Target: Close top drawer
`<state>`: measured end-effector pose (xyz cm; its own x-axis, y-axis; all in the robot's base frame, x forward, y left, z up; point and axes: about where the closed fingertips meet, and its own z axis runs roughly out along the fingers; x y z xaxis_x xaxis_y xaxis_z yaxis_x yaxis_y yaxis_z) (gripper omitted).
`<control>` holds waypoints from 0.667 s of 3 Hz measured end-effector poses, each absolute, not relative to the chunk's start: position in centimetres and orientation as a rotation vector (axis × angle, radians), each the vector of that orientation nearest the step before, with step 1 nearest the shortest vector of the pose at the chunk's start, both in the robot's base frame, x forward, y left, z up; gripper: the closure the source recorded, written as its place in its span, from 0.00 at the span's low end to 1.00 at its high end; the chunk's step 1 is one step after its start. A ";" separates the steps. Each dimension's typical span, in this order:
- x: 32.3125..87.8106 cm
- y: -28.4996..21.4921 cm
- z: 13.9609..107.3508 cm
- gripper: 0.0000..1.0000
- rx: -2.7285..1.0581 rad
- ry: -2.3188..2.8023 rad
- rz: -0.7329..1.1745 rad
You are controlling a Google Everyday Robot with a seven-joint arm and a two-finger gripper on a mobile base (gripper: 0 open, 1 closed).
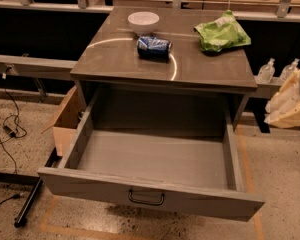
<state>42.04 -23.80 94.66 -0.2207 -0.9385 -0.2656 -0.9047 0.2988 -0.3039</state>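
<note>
**Top drawer pulled fully out, gripper off to the right**

The top drawer [90, 183] is hanging wide open from the grey cabinet [120, 64], its black bar handle [146, 198] facing the camera. The gripper [288, 103] is hovering at the right edge, apart from the drawer; open or closed, cannot tell. A white bowl [143, 21], a blue can [154, 48] and a green bag [222, 33] are sitting on the cabinet top. A cardboard box [67, 120] is standing left of the drawer.

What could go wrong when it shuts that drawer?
The gripper sits off at the right edge, away from the front of the drawer; a push near that corner might jam it crooked. A hard slam could jolt the cabinet top, and the can lying on its side might roll off.
</note>
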 end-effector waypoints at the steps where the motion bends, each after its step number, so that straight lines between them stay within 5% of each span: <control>1: 39.8 -25.2 90.3 0.91 -1.595 2.126 -0.071; 2: 38.7 -25.5 85.7 1.00 -1.559 2.044 -0.024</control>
